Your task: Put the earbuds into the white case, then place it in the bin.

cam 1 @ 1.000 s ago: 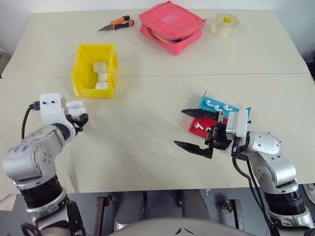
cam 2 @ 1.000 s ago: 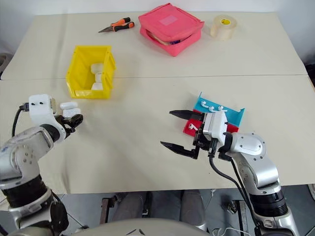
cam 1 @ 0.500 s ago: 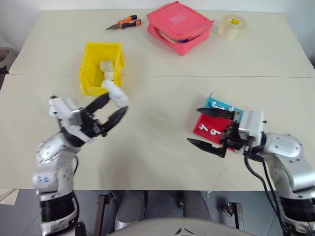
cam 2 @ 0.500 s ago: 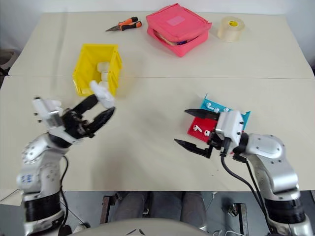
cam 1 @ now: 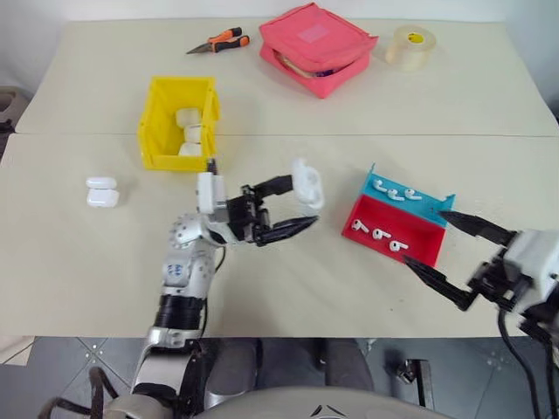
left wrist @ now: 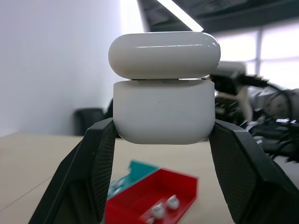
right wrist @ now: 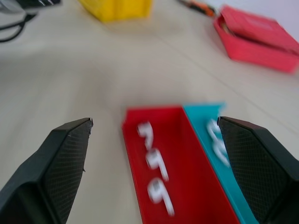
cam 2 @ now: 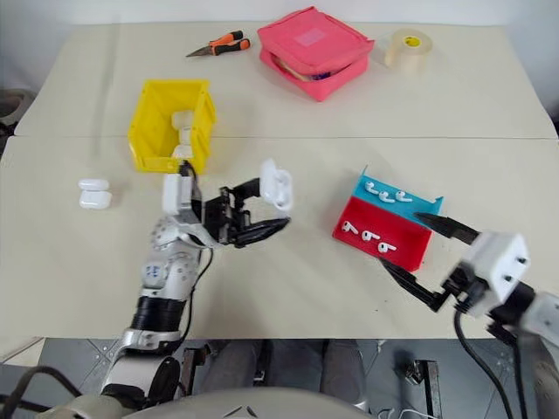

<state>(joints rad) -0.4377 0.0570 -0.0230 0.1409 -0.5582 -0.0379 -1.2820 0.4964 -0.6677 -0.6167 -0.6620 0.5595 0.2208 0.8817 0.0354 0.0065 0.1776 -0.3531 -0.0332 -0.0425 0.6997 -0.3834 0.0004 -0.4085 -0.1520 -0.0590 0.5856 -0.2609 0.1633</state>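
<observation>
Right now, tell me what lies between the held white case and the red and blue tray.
Bare tabletop in the left eye view, between the white case in the left pincer and the tray.

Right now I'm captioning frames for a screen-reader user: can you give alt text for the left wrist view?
The left end effector grips a glossy white case between its two black fingers, lid slightly ajar on top. Behind and below, a red and blue tray holding small white earbuds sits on the beige table.
</observation>
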